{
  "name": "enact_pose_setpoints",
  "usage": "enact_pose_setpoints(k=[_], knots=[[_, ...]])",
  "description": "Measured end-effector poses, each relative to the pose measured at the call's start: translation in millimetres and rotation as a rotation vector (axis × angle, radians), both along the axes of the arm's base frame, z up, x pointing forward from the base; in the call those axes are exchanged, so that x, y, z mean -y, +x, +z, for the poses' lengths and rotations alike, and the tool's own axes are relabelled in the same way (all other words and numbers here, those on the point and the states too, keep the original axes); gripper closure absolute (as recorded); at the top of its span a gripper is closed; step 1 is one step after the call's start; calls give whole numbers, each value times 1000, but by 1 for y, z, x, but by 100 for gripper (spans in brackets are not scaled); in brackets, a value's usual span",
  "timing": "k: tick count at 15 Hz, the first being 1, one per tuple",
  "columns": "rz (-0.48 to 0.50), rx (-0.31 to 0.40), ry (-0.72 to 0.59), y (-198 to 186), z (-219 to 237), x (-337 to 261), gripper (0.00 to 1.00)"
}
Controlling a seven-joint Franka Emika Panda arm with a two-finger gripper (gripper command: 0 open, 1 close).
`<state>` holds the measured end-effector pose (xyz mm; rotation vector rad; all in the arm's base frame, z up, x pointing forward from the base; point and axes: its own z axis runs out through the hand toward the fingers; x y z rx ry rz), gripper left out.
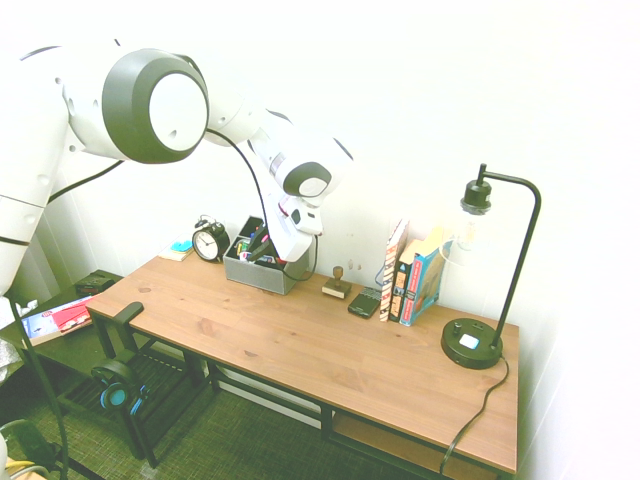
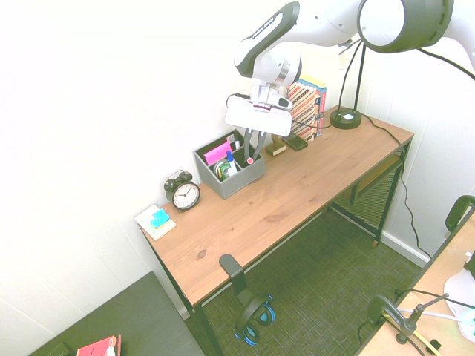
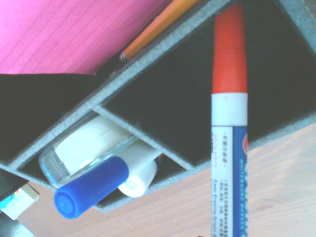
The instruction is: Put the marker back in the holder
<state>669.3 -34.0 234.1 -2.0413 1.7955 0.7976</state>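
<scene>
- The white arm's pincer point(image 2: 252, 145) is hanging over the grey holder point(image 2: 236, 180) left of centre in the second exterior view, its fingers clamping the marker point(image 2: 251, 153).
- The marker point(image 3: 229, 133) is pointing its red cap down into the holder's point(image 3: 148, 84) dark compartment at the right of the wrist view.
- A pink pad point(image 3: 74, 34) and an orange pencil point(image 3: 153, 27) are filling the upper left of that view; a blue-capped pen point(image 3: 98, 185) is lying in a compartment at lower left.
- A black alarm clock point(image 2: 183, 192) is standing on the wooden surface point(image 2: 297, 193), just left of the holder.
- Books point(image 1: 412, 275) and a black lamp point(image 1: 490, 270) are standing at the right of the first exterior view.
</scene>
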Motion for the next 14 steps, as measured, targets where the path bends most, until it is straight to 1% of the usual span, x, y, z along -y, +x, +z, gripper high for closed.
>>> enact_pose_setpoints(k=[4, 6, 7, 8, 12, 14], knots=[[-4, -8, 2, -3, -4, 4, 0], [28, 19, -7, -5, 12, 5, 0], [61, 42, -30, -11, 29, 4, 0], [103, 51, -67, -21, 50, 1, 0], [295, 45, -272, -82, 113, -32, 0], [386, 69, -372, -114, 139, -50, 0]])
